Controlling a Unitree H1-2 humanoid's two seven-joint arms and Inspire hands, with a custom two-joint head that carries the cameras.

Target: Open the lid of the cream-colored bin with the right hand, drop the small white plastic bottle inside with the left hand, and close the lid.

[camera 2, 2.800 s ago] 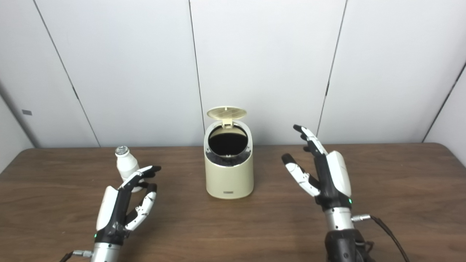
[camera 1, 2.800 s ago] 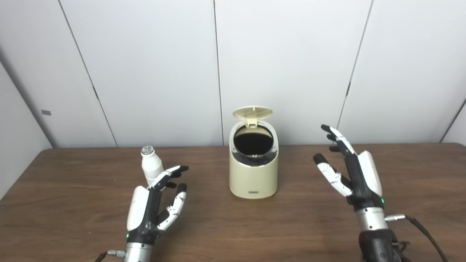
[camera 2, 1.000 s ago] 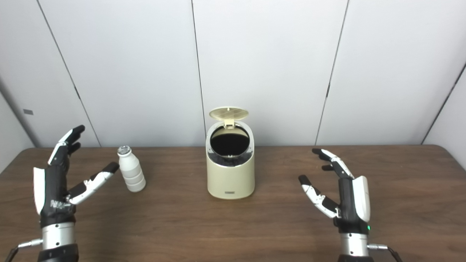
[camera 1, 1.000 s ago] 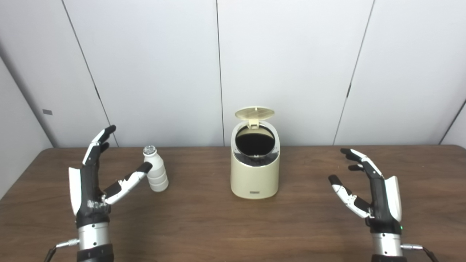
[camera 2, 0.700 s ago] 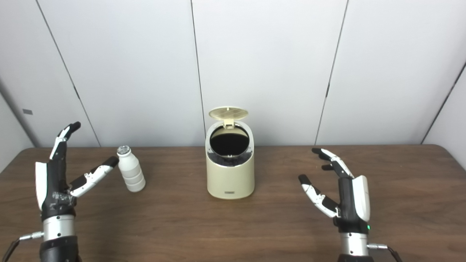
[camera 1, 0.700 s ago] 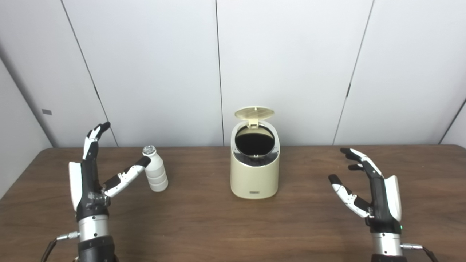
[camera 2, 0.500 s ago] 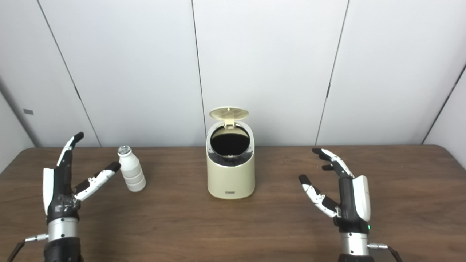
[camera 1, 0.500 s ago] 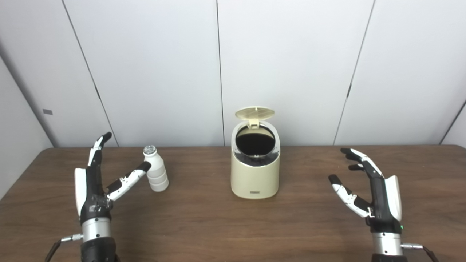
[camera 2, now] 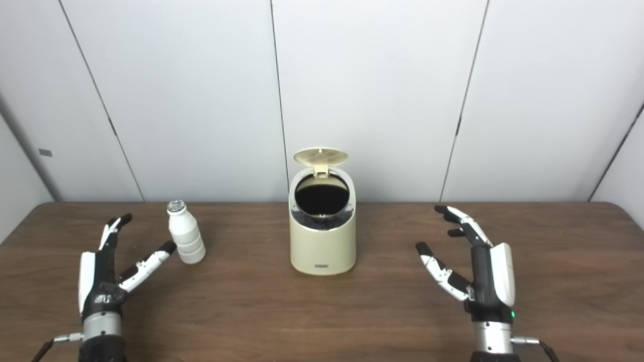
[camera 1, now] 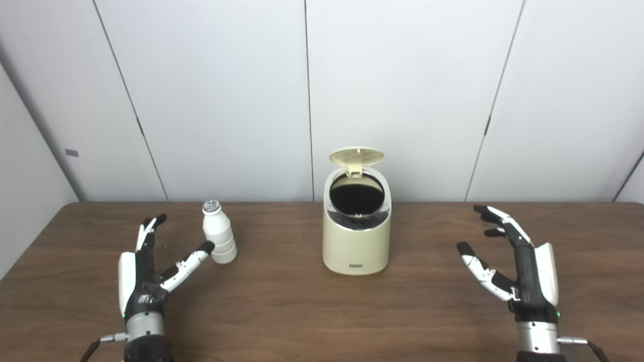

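The cream-colored bin stands at the table's middle with its round lid tipped up and back, showing a dark inside. The small white plastic bottle stands upright left of the bin. My left hand is open and empty, low over the table to the front left of the bottle, its thumb tip close to the bottle's base. My right hand is open and empty, raised over the table well right of the bin.
The brown wooden table runs across the view, with white wall panels right behind it. Cables trail from both wrists at the bottom edge.
My left hand swung out left of the bottle, then sank toward the table with fingers still spread. My right hand drew back and lowered from beside the bin. The camera shifted slightly.
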